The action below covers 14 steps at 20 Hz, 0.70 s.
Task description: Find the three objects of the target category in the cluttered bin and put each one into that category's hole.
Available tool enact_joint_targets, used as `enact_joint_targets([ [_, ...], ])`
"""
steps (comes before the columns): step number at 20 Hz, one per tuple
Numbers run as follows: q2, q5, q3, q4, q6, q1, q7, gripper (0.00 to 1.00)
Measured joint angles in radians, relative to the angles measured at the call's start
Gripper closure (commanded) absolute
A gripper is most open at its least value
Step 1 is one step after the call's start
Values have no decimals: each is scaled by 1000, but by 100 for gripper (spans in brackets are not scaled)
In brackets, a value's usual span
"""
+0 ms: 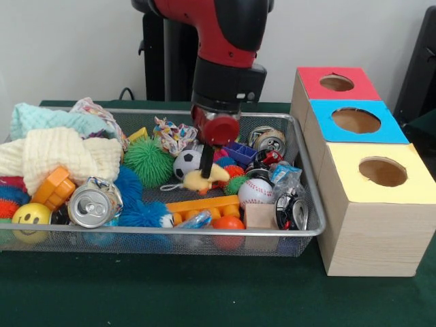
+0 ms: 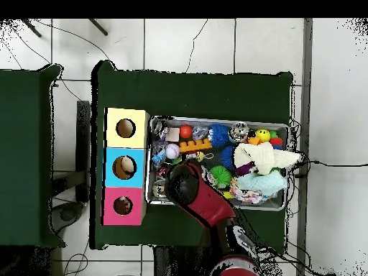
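Gripper (image 1: 206, 163) hangs low inside the mesh bin (image 1: 310, 204) in the front view, its dark fingers reaching down to a yellow plush toy (image 1: 203, 179) directly beneath; whether they are clenched on it or released, I cannot tell. Just left of the tool sits a green spiky ball (image 1: 148, 161), just beside it a small soccer ball (image 1: 185, 163), and to its lower right a baseball (image 1: 255, 191). Farther right, outside the bin, stand three wooden boxes with holes: red (image 1: 337, 83), blue (image 1: 355, 120) and yellow (image 1: 383, 172). From overhead, the red arm (image 2: 205, 198) covers the tool, reaching over the bin's (image 2: 215, 119) edge; the yellow box (image 2: 126, 128), blue box (image 2: 124, 167) and red box (image 2: 122, 206) line up left of the arm's tip.
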Motion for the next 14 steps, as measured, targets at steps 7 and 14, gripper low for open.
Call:
enact_joint_targets([
  [7, -109, 0, -26, 46, 52, 26, 0, 100],
  [14, -155, 0, -33, 53, 53, 31, 0, 100],
])
